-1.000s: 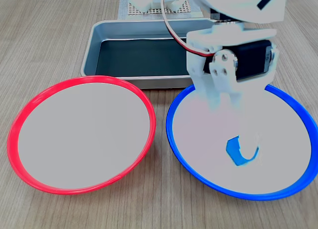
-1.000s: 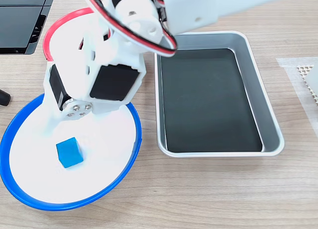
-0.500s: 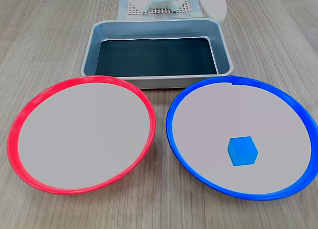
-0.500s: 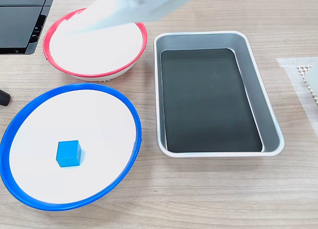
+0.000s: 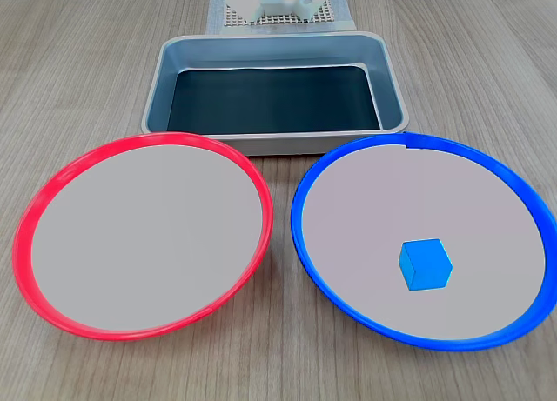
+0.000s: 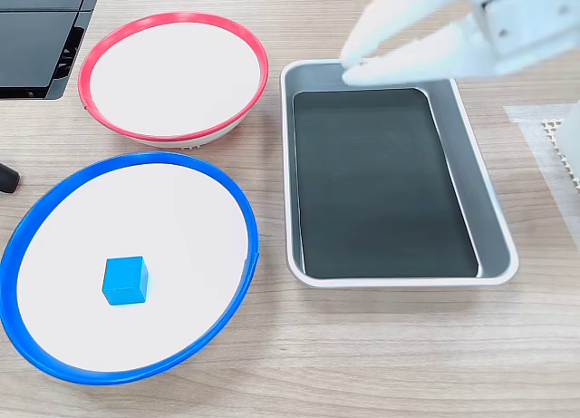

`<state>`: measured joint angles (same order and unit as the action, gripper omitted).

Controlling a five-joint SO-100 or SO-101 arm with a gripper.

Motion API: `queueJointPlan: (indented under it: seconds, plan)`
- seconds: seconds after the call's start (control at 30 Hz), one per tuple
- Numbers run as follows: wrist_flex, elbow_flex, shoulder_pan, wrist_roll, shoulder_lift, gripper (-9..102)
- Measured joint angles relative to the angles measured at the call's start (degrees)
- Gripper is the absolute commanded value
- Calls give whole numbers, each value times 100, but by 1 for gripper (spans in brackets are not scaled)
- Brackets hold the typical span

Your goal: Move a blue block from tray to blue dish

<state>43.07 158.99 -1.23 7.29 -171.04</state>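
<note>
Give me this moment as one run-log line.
blue block: resting in blue dish | tray: nothing in it | red dish: nothing in it | gripper: nearly closed, holding nothing, above tray's far end

White plastic tool (image 6: 349, 66) with two tapered, blurred fingers.

Blue block (image 5: 426, 264) (image 6: 125, 280): small plain cube resting flat on the pale centre of the blue dish (image 5: 322, 262) (image 6: 237, 200), off-centre. Tray (image 5: 396, 105) (image 6: 489, 209): grey rim, dark floor, beside the dish.
</note>
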Motion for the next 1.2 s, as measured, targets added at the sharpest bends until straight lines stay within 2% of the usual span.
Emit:
queueJointPlan:
  seconds: [0.13,0.37,0.7,0.87,0.9,1.2]
  plan:
    - [413,721,-26,-431,-694,0]
    - [589,1406,-114,-738,-1371,0]
    - [1336,1415,-158,-747,-1828,0]
    - [1389,1415,-158,-747,-1828,0]
    - [1389,1415,-158,-747,-1828,3]
    - [1389,1415,-158,-747,-1828,0]
